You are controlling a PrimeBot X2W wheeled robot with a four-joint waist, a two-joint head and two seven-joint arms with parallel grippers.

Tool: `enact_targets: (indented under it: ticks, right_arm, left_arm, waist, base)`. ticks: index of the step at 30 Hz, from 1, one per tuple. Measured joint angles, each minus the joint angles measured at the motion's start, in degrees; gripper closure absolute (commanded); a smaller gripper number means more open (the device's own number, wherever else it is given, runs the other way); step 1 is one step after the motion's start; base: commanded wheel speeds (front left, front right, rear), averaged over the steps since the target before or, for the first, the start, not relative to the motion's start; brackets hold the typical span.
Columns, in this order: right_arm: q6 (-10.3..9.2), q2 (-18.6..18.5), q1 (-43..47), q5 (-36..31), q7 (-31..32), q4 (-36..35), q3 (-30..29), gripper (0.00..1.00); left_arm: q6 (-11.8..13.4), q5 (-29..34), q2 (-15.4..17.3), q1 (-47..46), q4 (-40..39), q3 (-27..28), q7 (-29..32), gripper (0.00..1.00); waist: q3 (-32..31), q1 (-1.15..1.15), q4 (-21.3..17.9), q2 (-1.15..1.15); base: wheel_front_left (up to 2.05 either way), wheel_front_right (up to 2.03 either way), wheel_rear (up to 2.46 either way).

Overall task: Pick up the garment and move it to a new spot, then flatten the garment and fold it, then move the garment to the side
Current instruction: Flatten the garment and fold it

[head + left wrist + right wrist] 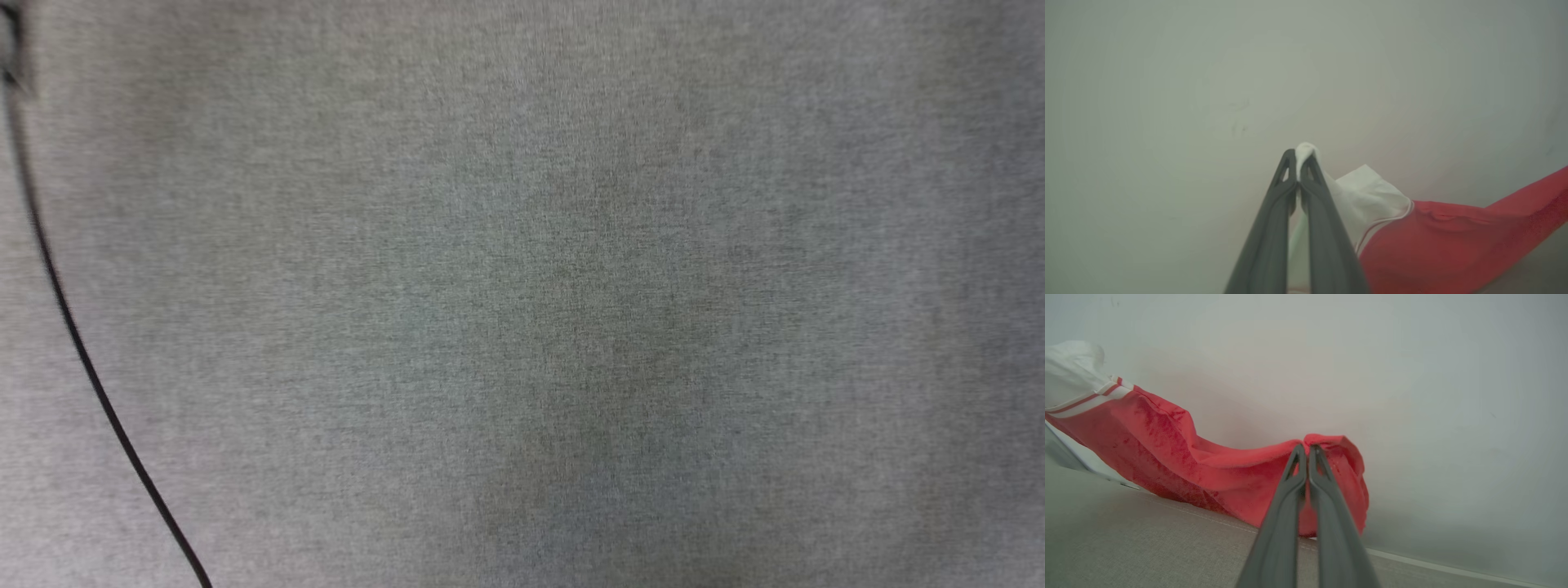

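Observation:
The garment [1445, 241] is a red shirt with white sleeves, lifted and stretched in front of a pale wall. In the left wrist view my left gripper [1299, 157] is shut on a bunched bit of white sleeve [1367, 196], with the red body trailing off to the right. Seen from the right wrist, my right gripper [1305, 451] is shut on a fold of the red cloth [1208, 469], which runs left up to a white sleeve with red-striped trim [1081, 396]. The lettering is hidden.
The head view looks down on a grey fabric surface [571, 310] with a thin black cable [73, 327] curving down its left side. Below the hanging shirt in the right wrist view lies the same grey surface [1147, 539], meeting the pale wall [1412, 396].

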Motion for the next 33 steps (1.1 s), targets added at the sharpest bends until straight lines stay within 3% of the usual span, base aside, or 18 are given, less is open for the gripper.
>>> enact_targets:
  ticks: [4, 5, 12, 17, 18, 33]
  right_arm:
    - [-0.01, -0.34, 7.05, 1.94, -0.6, -0.01, 1.48, 1.0]
    - [-0.01, -0.75, 12.81, 3.81, -1.11, 0.01, 1.94, 1.0]
    - [-0.01, -2.08, 26.09, 7.49, -1.01, -0.54, 4.52, 1.0]
    - [-0.01, -4.1, 34.88, 11.48, 0.1, -1.97, 4.79, 1.0]
    - [-0.01, -5.27, 40.02, 13.68, 1.3, -3.16, 4.39, 1.0]
    - [-0.01, -7.78, 66.87, 21.91, 8.81, -13.28, -0.24, 1.0]
  left_arm:
    - [0.66, 0.05, -1.0, 9.56, -5.59, 1.23, -0.02, 1.0]
    - [1.42, 0.15, -1.02, 18.42, -9.67, 2.31, -0.1, 1.0]
    - [2.92, -1.04, -0.19, 38.95, -17.66, 3.59, -0.18, 1.0]
    - [2.89, -1.36, 2.45, 52.18, -21.13, 0.98, 0.1, 1.0]
    - [3.22, -1.75, 4.0, 58.32, -23.49, -1.18, 1.68, 1.0]
    - [6.92, -5.98, 13.02, 82.9, -38.62, -6.49, 8.13, 1.0]
  waist:
    - [-2.27, 0.0, 0.3, 0.0]
    - [-4.55, -0.01, 0.64, 0.0]
    - [-11.06, -0.02, 1.82, 0.0]
    - [-16.24, -0.02, 3.13, 0.0]
    - [-19.22, -0.03, 3.98, 0.0]
    - [-31.44, -0.03, 5.17, 0.0]
  base:
    - [0.0, 0.0, 0.0]
    - [0.0, 0.0, 0.0]
    - [0.0, 0.0, 0.0]
    - [0.0, 0.0, 0.0]
    - [0.0, 0.0, 0.0]
    - [0.0, 0.0, 0.0]
